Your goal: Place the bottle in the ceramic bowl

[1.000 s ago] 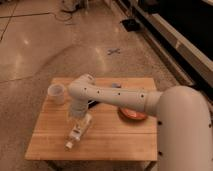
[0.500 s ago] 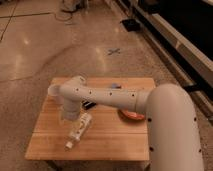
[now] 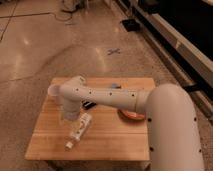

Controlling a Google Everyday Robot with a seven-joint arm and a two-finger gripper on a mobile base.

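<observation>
A low wooden table (image 3: pixel 111 143) is seen standing on a speckled, polished floor (image 3: pixel 45 45), and a thick white arm (image 3: pixel 120 98) is stretched across it from the lower right corner of the view towards 9 o'clock. The arm is bent downward near the left part of the tabletop, and the gripper (image 3: pixel 69 119) is found at its end, low over the wood at about 8 o'clock from the table's centre. Whether the gripper is released or clenched cannot be told, as its tip is not made out clearly. The bottle (image 3: pixel 81 127) is seen lying on its side on the table just beside the gripper, at about 4 o'clock from it, with its pale cap pointed towards 7 o'clock and its labelled body slanted up towards 1 o'clock. Contact between the gripper and the bottle cannot be confirmed. The bowl (image 3: pixel 131 117), red-orange, is placed at about 3 o'clock on the tabletop, well apart from the bottle, and is largely hidden by the arm, so only a sliver of it is shown. A white cup (image 3: pixel 53 90) is set near the 10 o'clock corner, and a small dark object (image 3: pixel 90 105) is partly seen under the arm near the centre.
</observation>
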